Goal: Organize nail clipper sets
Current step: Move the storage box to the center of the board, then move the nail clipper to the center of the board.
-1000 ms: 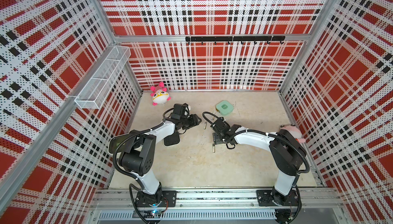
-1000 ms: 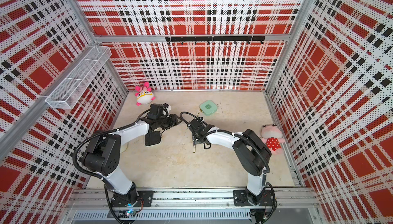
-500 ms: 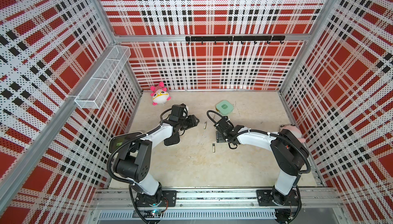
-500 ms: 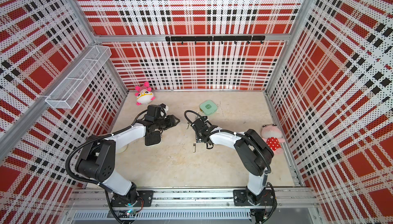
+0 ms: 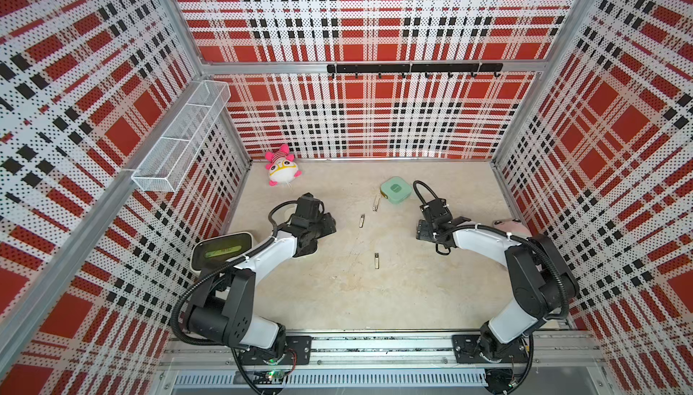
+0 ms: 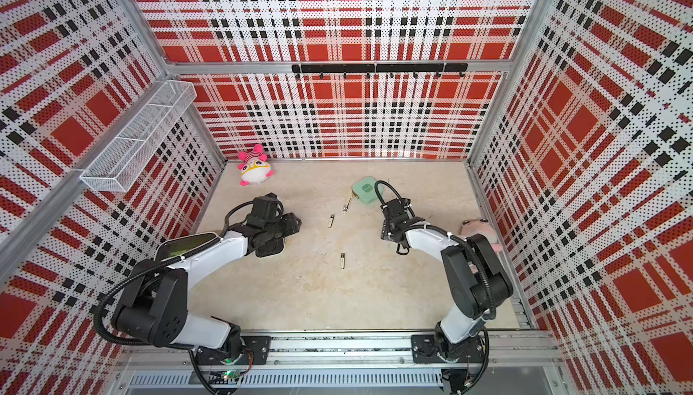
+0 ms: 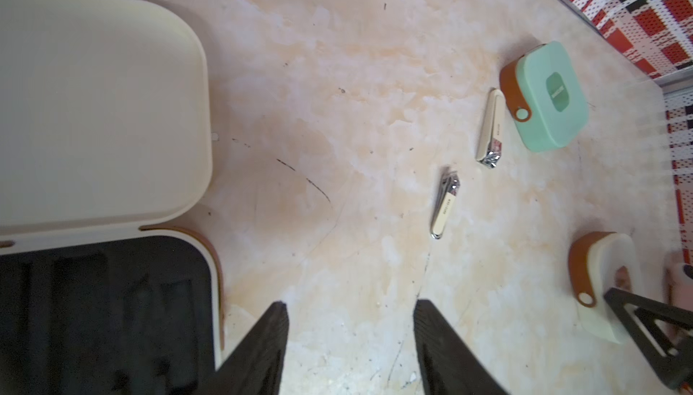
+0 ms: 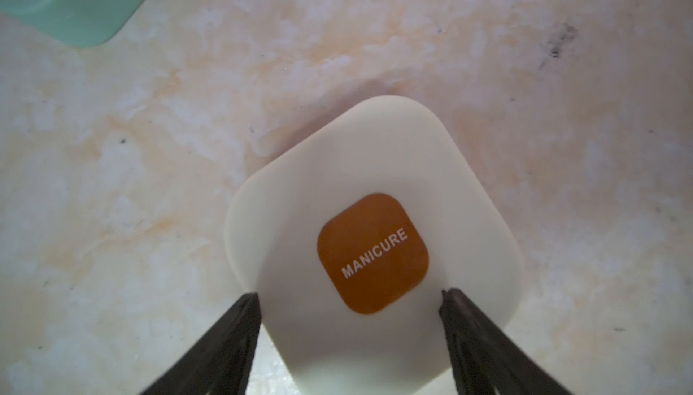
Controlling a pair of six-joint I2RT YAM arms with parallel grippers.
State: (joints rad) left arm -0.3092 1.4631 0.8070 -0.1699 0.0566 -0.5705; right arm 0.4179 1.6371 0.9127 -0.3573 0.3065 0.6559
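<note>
My right gripper [image 8: 350, 293] is open over a closed cream case [image 8: 375, 186] with an orange MANICURE label, lying on the floor at the right [image 5: 423, 230]. Behind it lies the closed mint green case [image 5: 395, 189]. Three silver clippers lie loose mid-floor: one beside the mint case [image 5: 376, 202], one nearer centre [image 5: 362, 220], one further forward [image 5: 377, 260]. My left gripper [image 7: 350, 303] is open and empty, next to an open cream case whose lid [image 7: 93, 104] and black tray [image 7: 105, 318] show. In both top views the left arm mostly hides that case.
A larger cream box with a green-tinted top [image 5: 221, 250] sits by the left wall. A pink plush [image 5: 283, 168] lies at the back left and another plush [image 5: 512, 226] by the right wall. A wire basket [image 5: 180, 138] hangs on the left wall.
My right arm has swung from the floor's centre to the right, over the cream case. My left gripper has drawn back a little and its jaws have narrowed.
</note>
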